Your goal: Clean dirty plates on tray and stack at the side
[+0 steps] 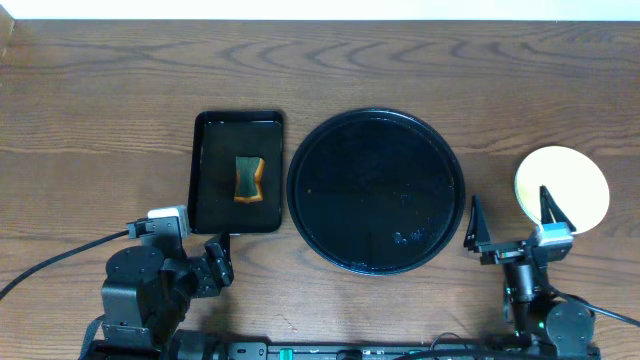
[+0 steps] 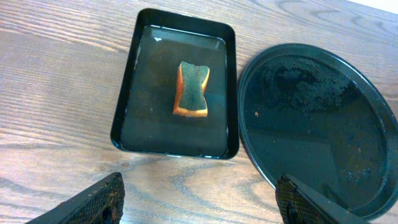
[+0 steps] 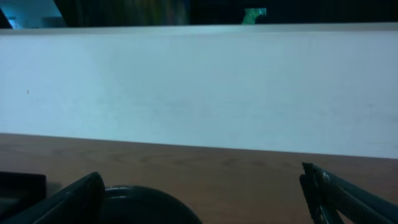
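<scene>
The round black tray (image 1: 375,190) lies at mid-table with no plate on it, only wet specks; it also shows in the left wrist view (image 2: 311,118). A pale yellow plate (image 1: 562,188) lies on the wood to the tray's right; I cannot tell whether other plates lie under it. No mint-blue plate is in view. My left gripper (image 1: 212,262) (image 2: 199,205) is open and empty over bare wood, near the front of the rectangular tray. My right gripper (image 1: 512,222) (image 3: 205,199) is open and empty between the round tray and the yellow plate.
A rectangular black tray (image 1: 200,170) (image 2: 124,93) left of the round tray holds shallow water and a green-and-orange sponge (image 1: 249,179) (image 2: 193,89). The right wrist view shows a white wall (image 3: 199,87) behind the table and a dark rounded shape (image 3: 149,205) at the bottom left.
</scene>
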You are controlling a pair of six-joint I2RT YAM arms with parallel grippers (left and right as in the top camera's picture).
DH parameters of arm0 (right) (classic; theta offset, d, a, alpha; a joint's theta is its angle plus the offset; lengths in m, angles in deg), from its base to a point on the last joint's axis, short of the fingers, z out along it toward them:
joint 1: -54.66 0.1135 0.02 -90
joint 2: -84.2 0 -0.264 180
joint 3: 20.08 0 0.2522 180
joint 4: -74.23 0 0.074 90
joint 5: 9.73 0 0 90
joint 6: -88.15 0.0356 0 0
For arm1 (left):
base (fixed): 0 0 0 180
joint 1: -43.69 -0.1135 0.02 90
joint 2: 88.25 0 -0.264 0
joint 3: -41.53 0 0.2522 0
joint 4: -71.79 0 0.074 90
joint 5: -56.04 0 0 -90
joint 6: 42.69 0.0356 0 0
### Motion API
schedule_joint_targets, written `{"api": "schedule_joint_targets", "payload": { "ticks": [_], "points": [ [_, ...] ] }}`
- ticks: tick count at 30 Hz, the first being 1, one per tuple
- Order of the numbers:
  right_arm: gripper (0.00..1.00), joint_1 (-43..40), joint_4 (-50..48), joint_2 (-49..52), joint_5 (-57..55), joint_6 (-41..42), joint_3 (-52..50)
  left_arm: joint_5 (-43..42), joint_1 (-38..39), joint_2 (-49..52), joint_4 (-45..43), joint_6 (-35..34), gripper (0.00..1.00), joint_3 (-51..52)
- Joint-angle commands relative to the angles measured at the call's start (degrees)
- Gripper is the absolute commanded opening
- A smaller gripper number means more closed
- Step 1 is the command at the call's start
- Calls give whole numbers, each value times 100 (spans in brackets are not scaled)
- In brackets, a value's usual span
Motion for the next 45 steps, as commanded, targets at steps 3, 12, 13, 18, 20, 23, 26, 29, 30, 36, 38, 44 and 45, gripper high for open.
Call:
{"api": "schedule_joint_targets", "payload": {
  "ticks": [3,12,13,18,20,23,26,29,30,36,38,44,45],
  "points": [
    [99,81,22,-118,-55,-63,-518,92,-24,-11,-4,55,79,28],
    [99,109,931,-118,-284,-236,-516,92,-24,-9,-4,55,79,28],
    [99,111,927,-118,-282,-234,-516,92,-24,-9,-4,55,79,28],
    [99,109,929,-118,-282,-234,-516,92,-24,-9,-4,55,79,28],
    [99,109,929,-118,-282,-234,-516,92,-24,-9,-4,55,79,28],
    [99,109,929,-118,-282,-234,-516,92,-24,-9,-4,55,79,28],
    [99,109,929,-118,-282,-234,-516,92,-24,-9,-4,55,79,28],
    [99,109,927,-118,-282,-234,-516,92,-24,-9,-4,55,79,28],
    [99,109,929,-118,-282,-234,-516,92,-24,-9,-4,55,79,28],
    [99,109,929,-118,-282,-234,-516,92,-24,-9,-4,55,79,28],
    [99,109,927,-118,-282,-234,-516,92,-24,-9,-4,55,79,28],
    [99,109,927,-118,-282,-234,-516,90,-24,-9,-2,55,79,28],
    [99,109,929,-118,-282,-234,-516,92,-24,-9,-4,55,79,28]
  ]
}}
